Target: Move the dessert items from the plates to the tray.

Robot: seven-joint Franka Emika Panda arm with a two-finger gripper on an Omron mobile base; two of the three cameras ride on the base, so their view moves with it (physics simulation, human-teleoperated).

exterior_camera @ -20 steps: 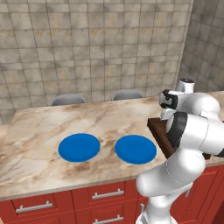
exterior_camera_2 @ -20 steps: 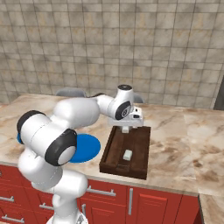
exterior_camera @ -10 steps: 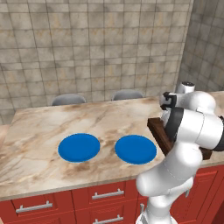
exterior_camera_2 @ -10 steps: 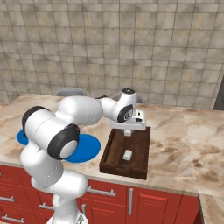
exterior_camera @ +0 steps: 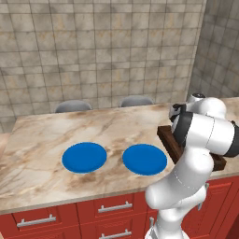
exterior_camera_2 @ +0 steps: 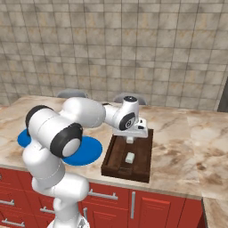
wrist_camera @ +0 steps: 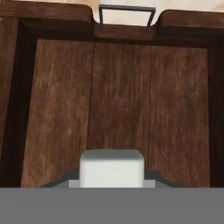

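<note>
My gripper point(exterior_camera_2: 129, 139) hangs straight above the far half of the wooden tray point(exterior_camera_2: 116, 156), clamped on a cream cube point(wrist_camera: 112, 168) that sits directly over the tray floor. The other cube point(exterior_camera_2: 130, 157) already lies nearer the tray's front end. My arm reaches forward, wrist pointing down; both blue plates point(exterior_camera: 144, 159) on the bench point(exterior_camera: 42, 135) are bare.

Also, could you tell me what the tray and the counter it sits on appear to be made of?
The tray looks like dark brown wood with a matte finish: the hand view shows plank seams and grain. The counter looks like polished beige marble or stone, judging by its brown veining, though it could be laminate.
</note>
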